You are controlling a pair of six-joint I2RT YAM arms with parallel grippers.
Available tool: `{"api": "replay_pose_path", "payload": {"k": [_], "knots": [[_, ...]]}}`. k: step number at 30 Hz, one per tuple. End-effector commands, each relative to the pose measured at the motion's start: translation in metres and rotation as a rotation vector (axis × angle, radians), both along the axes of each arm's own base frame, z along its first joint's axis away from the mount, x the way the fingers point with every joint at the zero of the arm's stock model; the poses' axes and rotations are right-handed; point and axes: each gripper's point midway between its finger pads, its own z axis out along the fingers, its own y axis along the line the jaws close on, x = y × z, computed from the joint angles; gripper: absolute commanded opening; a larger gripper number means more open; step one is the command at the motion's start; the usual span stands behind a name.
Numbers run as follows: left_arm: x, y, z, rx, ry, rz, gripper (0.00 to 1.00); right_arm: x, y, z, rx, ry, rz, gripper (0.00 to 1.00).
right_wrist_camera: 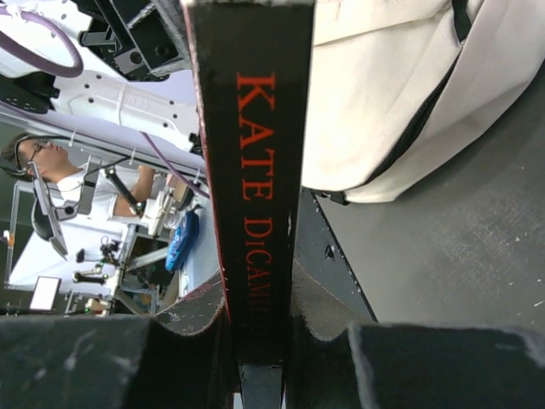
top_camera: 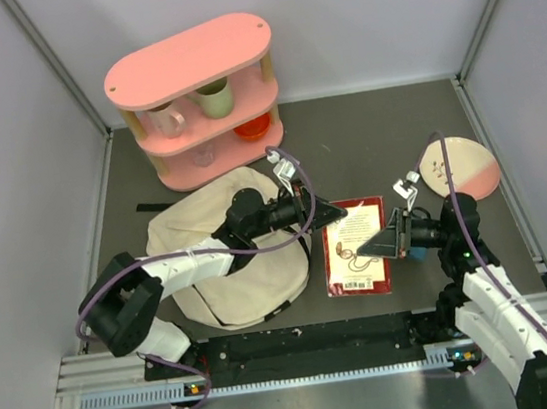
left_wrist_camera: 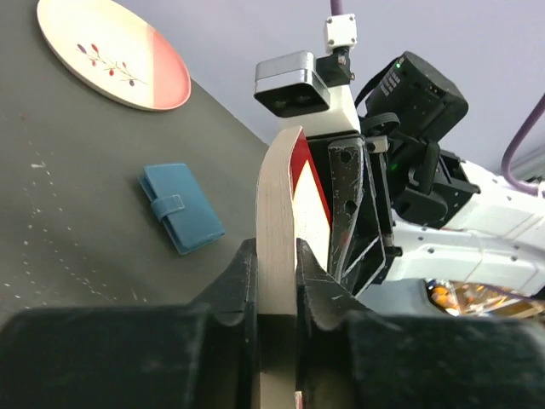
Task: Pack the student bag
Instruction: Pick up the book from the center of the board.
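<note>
The cream student bag (top_camera: 229, 261) lies at the left of the mat, under my left arm; it also shows in the right wrist view (right_wrist_camera: 383, 85). A book (top_camera: 356, 246) with a red and cream cover is held between both grippers beside the bag's right side. My left gripper (top_camera: 327, 214) is shut on the book's page edge (left_wrist_camera: 277, 213). My right gripper (top_camera: 372, 248) is shut on its black spine with red lettering (right_wrist_camera: 251, 170). In each wrist view the jaws press on both faces of the book.
A pink two-level shelf (top_camera: 199, 98) with mugs and a red bowl stands at the back. A cream and pink plate (top_camera: 460, 168) lies at the right. A blue wallet (left_wrist_camera: 181, 207) lies on the mat near the right arm.
</note>
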Motion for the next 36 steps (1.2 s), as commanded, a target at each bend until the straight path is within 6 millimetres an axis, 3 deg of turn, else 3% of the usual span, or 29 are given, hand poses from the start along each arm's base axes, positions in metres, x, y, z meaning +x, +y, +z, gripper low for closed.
{"api": "replay_pose_path", "payload": {"k": [1, 6, 10, 20, 26, 29, 30, 31, 33, 34, 35, 36], "knots": [[-0.007, -0.002, 0.012, -0.09, -0.021, -0.021, 0.0, 0.003, 0.002, 0.018, -0.017, -0.092, 0.009, 0.0], [-0.008, -0.009, 0.016, -0.144, 0.007, -0.054, 0.0, 0.015, -0.001, 0.012, -0.072, -0.06, -0.067, 0.0], [-0.008, -0.008, 0.005, -0.13, 0.029, -0.046, 0.0, 0.021, -0.001, 0.016, -0.076, -0.068, -0.081, 0.0], [-0.005, 0.007, 0.0, -0.016, -0.035, 0.034, 0.0, 0.025, 0.0, 0.018, -0.052, -0.07, -0.095, 0.0], [-0.005, 0.006, 0.002, -0.003, -0.047, 0.025, 0.0, 0.026, 0.0, 0.024, -0.039, -0.094, -0.107, 0.02], [0.002, 0.012, 0.002, -0.005, -0.034, 0.09, 0.0, 0.034, -0.002, 0.024, -0.066, -0.1, -0.145, 0.34], [0.008, 0.016, -0.004, 0.021, -0.01, 0.133, 0.0, 0.04, -0.005, 0.021, -0.091, -0.075, -0.192, 0.59], [0.02, 0.022, -0.01, 0.043, 0.006, 0.216, 0.0, 0.044, -0.008, 0.02, -0.11, -0.07, -0.219, 0.69], [0.029, 0.037, -0.005, 0.049, 0.007, 0.314, 0.0, 0.054, -0.019, 0.008, -0.194, -0.042, -0.321, 0.79], [0.04, 0.049, -0.015, 0.081, 0.032, 0.41, 0.0, 0.056, -0.024, 0.008, -0.214, -0.062, -0.367, 0.84], [0.042, 0.061, -0.003, 0.055, 0.03, 0.465, 0.0, 0.065, -0.034, 0.002, -0.246, -0.05, -0.46, 0.87], [0.043, 0.072, -0.013, 0.075, 0.054, 0.511, 0.0, 0.065, -0.038, -0.008, -0.262, -0.014, -0.495, 0.89]]}}
